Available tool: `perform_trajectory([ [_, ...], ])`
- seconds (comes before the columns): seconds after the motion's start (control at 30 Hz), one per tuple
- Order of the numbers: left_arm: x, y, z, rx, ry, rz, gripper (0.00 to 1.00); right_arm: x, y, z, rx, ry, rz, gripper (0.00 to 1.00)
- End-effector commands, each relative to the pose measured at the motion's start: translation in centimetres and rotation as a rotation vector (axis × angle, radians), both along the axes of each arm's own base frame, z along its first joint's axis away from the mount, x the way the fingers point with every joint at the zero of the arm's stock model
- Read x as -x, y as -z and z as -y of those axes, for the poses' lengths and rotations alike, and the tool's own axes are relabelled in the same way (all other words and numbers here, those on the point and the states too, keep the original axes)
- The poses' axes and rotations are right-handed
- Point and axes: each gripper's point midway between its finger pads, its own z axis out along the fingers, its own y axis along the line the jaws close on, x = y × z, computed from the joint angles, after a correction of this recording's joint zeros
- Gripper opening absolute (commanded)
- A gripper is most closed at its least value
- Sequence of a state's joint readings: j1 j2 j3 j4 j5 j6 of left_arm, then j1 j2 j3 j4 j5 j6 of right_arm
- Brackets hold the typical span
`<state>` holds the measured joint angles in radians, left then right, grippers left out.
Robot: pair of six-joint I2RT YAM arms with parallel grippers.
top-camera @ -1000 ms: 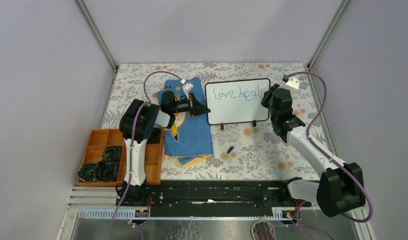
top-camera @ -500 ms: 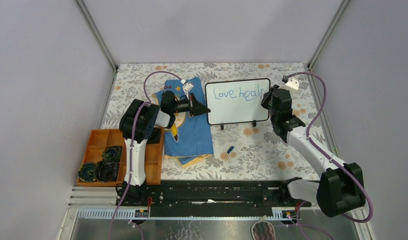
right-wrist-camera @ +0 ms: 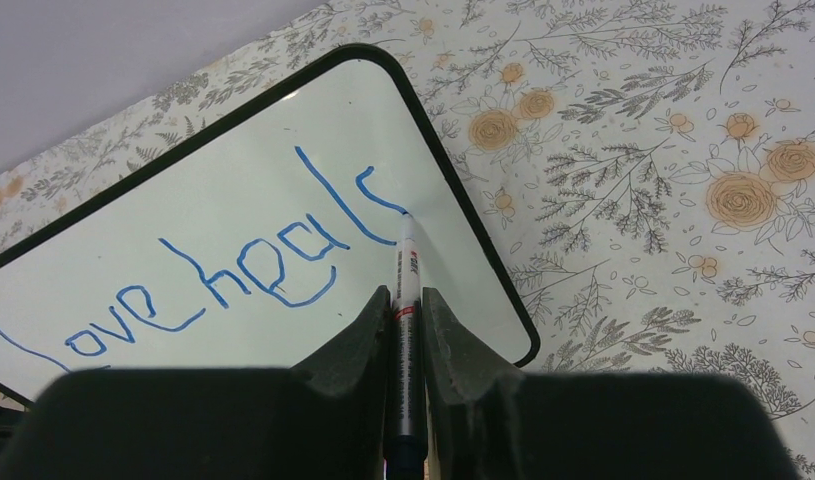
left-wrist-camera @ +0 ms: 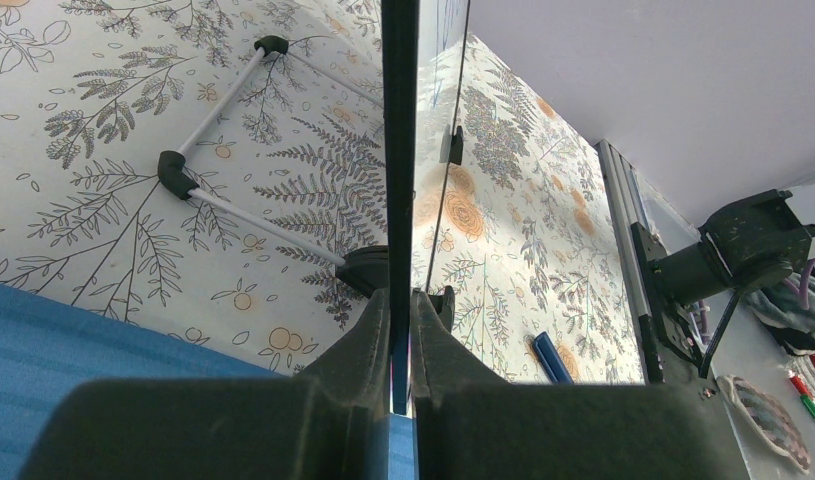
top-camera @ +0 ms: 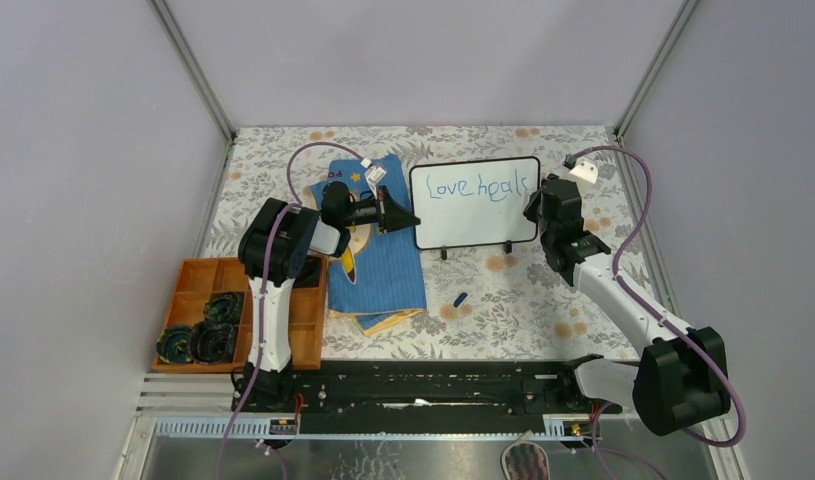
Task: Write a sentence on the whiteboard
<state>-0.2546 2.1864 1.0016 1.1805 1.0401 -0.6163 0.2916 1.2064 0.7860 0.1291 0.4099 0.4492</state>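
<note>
Room: grey walls (top-camera: 423, 60), floral tablecloth (top-camera: 543, 300).
Board: we see white black-framed whiteboard (top-camera: 473, 215) upright mid-table, blue handwritten sentence (top-camera: 480, 187) reading "Love heals".
Left gripper (left-wrist-camera: 401, 300): clamps board edge.
Right gripper (right-wrist-camera: 404, 300): pinches white marker (right-wrist-camera: 406, 262), tip on board.

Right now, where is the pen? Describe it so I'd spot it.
Find the whiteboard on the flowered table. At its right end, the right gripper clamps a slim white marker, its tip at the end of the blue writing. Nothing else touches the writing.
</note>
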Motion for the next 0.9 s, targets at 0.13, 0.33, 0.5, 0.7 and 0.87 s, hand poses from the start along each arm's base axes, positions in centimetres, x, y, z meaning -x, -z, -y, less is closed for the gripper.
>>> perform_trajectory([
  [0.13,0.8,2.9,-0.3,-0.039,-0.011,-0.072,0.00,-0.1,-0.4,0.0,0.003,-0.009,0.003,0.00],
  [0.33,0.8,2.9,-0.3,-0.039,-0.011,-0.074,0.00,-0.5,-0.5,-1.5,-0.033,-0.078,0.011,0.00],
  [0.5,0.8,2.9,-0.3,-0.039,-0.011,-0.074,0.00,-0.3,-0.7,-1.8,-0.046,-0.095,0.015,0.00],
  [0.7,0.8,2.9,-0.3,-0.039,-0.012,-0.073,0.00,0.6,-2.1,-0.6,-0.037,-0.043,0.023,0.00],
  [0.87,0.7,2.9,-0.4,-0.033,-0.015,-0.072,0.00,2.6,-5.1,-0.2,-0.049,-0.052,0.074,0.00],
])
